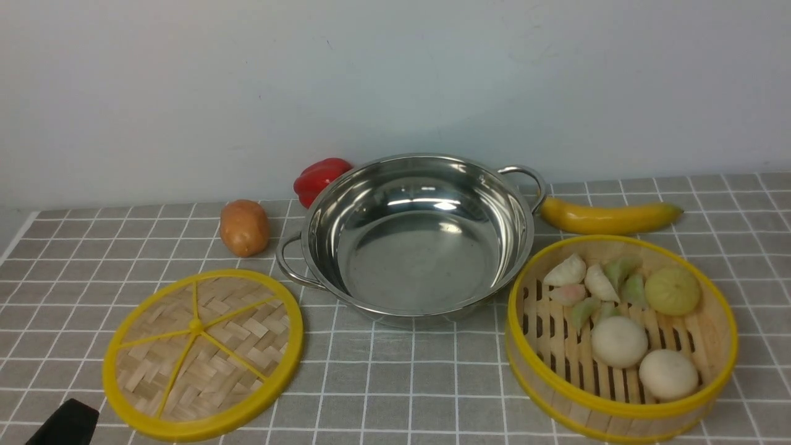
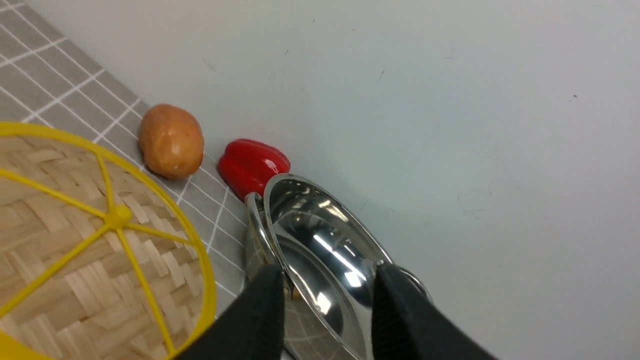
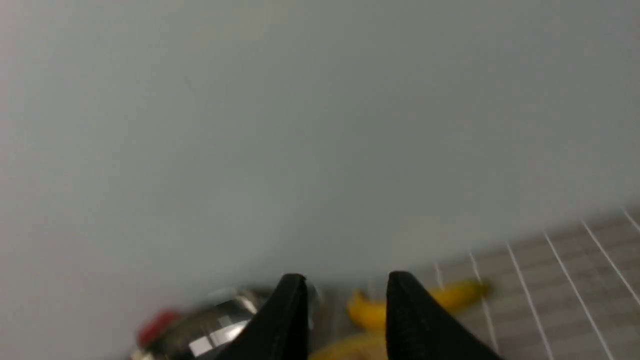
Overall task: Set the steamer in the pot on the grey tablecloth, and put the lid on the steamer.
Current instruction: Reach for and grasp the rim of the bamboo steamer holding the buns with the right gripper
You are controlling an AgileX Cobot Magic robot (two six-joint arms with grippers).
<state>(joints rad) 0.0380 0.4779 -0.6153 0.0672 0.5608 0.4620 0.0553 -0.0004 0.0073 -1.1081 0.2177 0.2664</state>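
Though full of buns (image 1: pixel 619 341), yellow-rimmed slatted bamboo steamer (image 1: pixel 556 346); left hand (image 2: pixel 327 280) and right hand (image 3: pixel 346 285) agape, empty.

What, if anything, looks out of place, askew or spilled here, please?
Nothing stands out. The pot sits upright and empty, the steamer stands level beside it with its buns inside, and the lid lies flat on the cloth. Nothing looks spilled or damaged.

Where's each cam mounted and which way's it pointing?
Front: between the arms, facing forward over pot, lid, steamer; left arm's black tip only.
Left wrist: on left arm, looking past open left pincer at pot, lid.
Right wrist: on right arm, aimed mostly at wall past open right pincer; blurred.
Shared: all three catch the pot.
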